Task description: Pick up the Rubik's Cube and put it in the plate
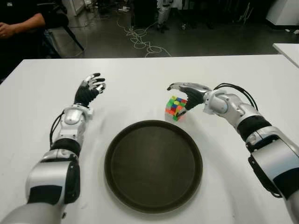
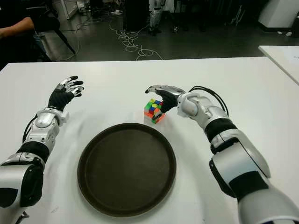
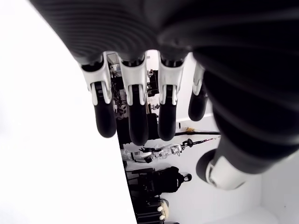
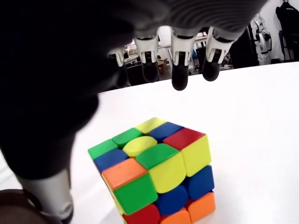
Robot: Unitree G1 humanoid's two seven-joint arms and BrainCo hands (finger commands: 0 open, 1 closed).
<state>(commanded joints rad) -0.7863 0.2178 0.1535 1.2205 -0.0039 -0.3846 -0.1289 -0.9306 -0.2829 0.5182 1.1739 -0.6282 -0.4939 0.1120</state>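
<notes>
Your left robot hand (image 1: 91,88) shows over the white bench (image 1: 140,74), well to the left of the plate (image 1: 153,166) and beyond its far-left rim; its fingers (image 3: 135,112) are spread wide and hold nothing. The dark round plate lies on the bench, empty. The Rubik's Cube (image 1: 175,108) stands on the bench just beyond the plate's far-right rim, near it. Your right robot hand (image 1: 188,92) hovers over the cube from the right of it, fingers (image 4: 180,63) extended past its top and open, thumb down beside it; the wrist view shows no finger closed on the cube.
</notes>
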